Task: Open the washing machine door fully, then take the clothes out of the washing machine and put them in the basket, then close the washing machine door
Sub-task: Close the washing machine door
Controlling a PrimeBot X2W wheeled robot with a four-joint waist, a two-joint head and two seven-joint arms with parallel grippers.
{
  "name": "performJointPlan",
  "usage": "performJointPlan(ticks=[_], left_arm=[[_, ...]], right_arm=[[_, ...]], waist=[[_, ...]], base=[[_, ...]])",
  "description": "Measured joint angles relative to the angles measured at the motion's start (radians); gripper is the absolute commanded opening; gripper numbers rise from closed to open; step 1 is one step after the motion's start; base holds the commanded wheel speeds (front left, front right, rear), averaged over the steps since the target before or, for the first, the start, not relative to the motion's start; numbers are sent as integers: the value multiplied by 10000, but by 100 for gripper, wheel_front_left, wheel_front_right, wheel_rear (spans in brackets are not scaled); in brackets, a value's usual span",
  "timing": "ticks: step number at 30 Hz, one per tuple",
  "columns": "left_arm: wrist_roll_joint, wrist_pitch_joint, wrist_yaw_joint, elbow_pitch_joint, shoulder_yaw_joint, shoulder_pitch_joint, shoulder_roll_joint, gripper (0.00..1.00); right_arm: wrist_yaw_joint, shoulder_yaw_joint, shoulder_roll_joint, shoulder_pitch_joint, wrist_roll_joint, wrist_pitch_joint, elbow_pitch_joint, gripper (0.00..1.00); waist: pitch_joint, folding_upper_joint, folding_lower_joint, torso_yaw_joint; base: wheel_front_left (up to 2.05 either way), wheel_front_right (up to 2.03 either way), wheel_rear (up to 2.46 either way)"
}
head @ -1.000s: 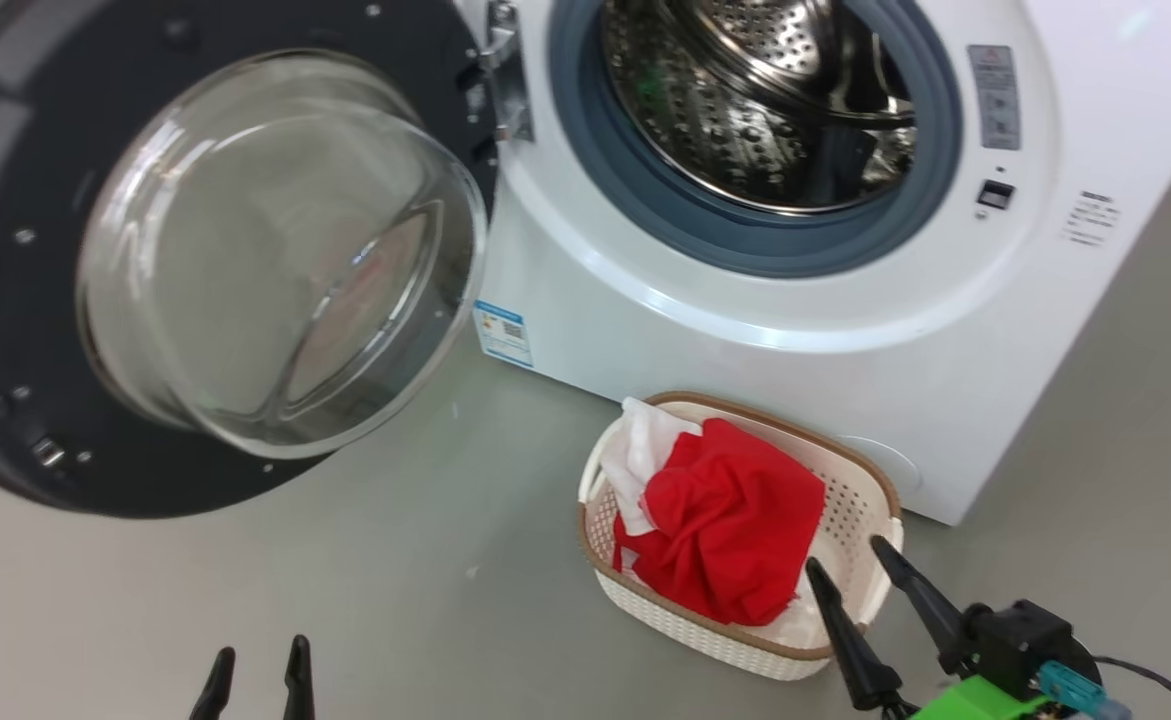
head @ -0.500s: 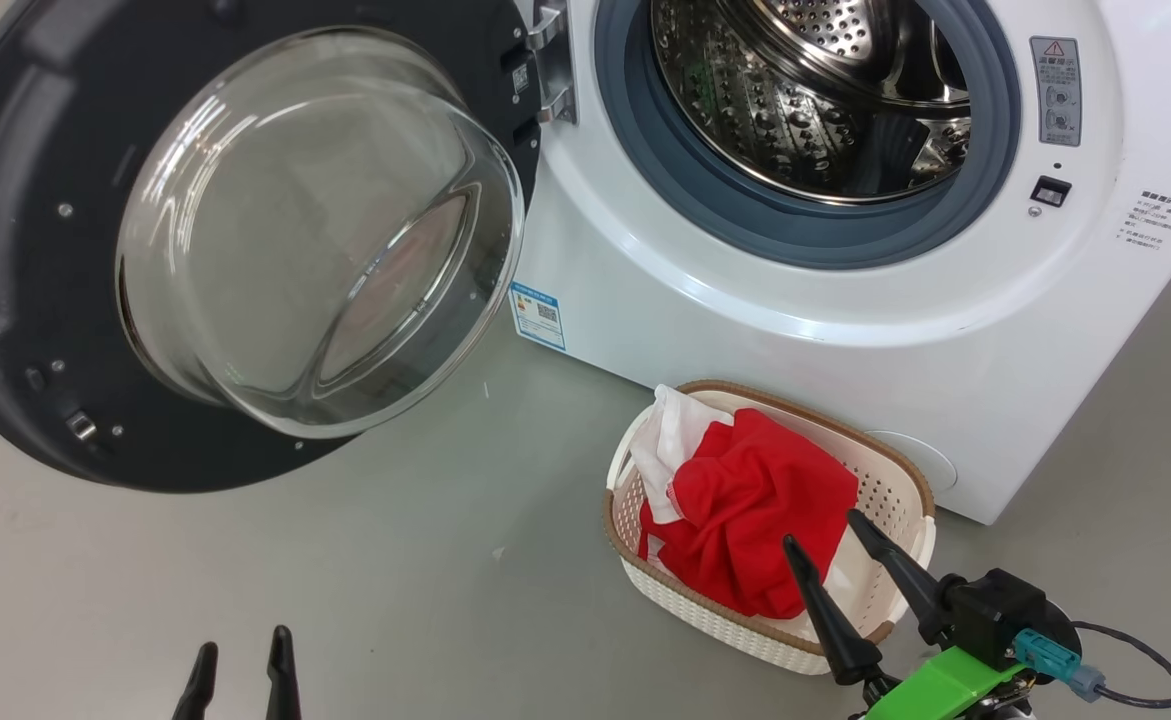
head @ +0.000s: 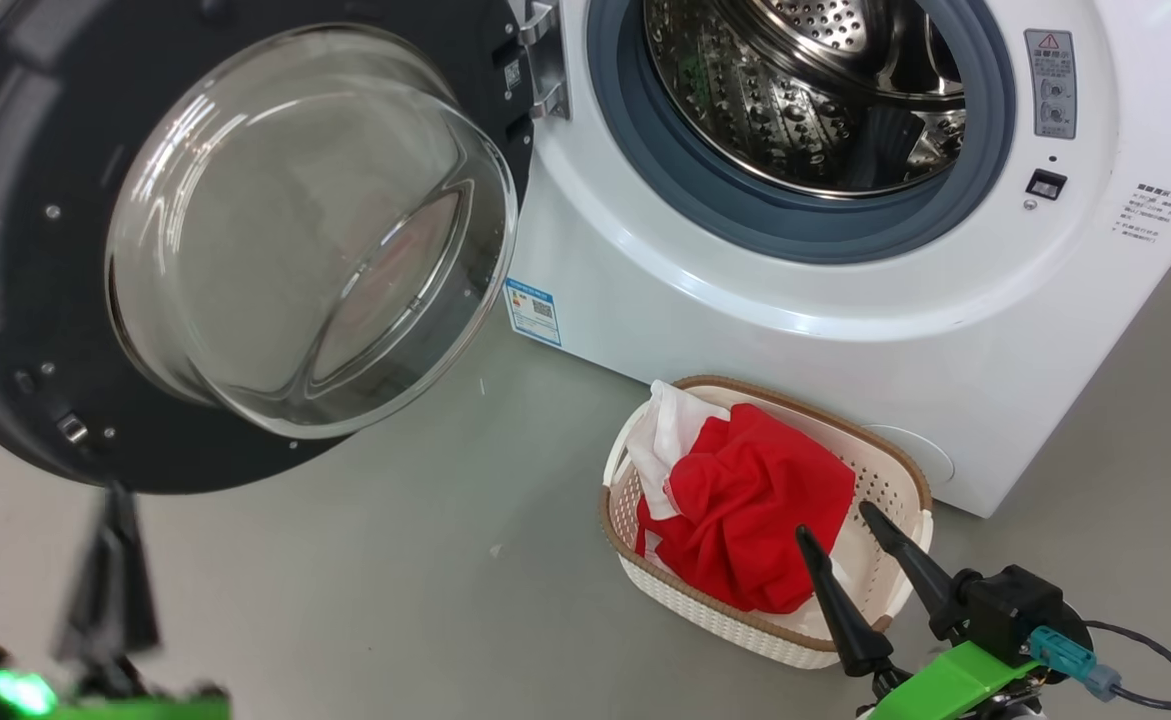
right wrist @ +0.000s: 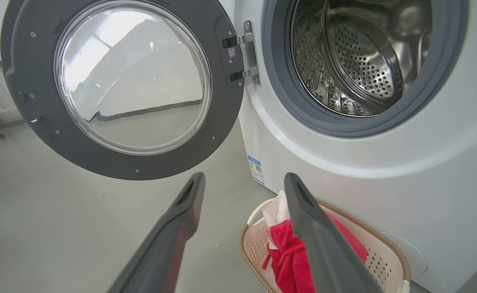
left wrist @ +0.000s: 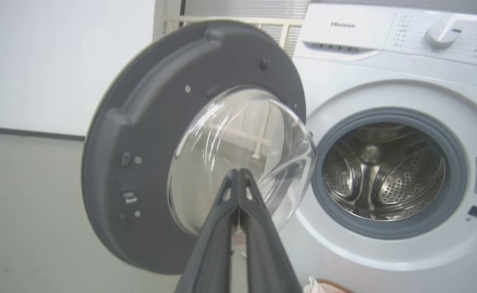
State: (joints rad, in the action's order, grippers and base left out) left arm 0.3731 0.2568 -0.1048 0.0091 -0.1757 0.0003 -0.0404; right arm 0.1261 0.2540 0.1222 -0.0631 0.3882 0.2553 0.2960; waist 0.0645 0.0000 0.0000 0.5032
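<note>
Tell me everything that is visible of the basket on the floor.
The basket is small, rectangular with rounded corners, cream plastic with perforated walls and a brown woven-look rim. It stands upright on the grey floor, close to the white front of the washing machine. Red and white clothes partly fill it, rising above the rim. The open right gripper hovers over its near side, apparently without touching.

Perforated shiny steel drum (head: 805,90)

Bright, even light; white glare streaks the washing machine door (head: 245,240). In the head view my left fingers (head: 110,585) are a blurred smear.
</note>
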Motion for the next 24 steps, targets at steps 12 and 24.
performJointPlan(ticks=[12,24], left_arm=[[1237,13,-203,54,-1523,-4623,-3133,0],[4581,-334,-203,5549,-518,-7968,-5868,0]], right_arm=[[0,-493,-144,344,-127,0,-232,100],[0,-575,-31,166,-343,0,-384,100]], waist=[[270,0,0,-28],[991,0,0,-196]], base=[[0,0,0],[0,0,0]])
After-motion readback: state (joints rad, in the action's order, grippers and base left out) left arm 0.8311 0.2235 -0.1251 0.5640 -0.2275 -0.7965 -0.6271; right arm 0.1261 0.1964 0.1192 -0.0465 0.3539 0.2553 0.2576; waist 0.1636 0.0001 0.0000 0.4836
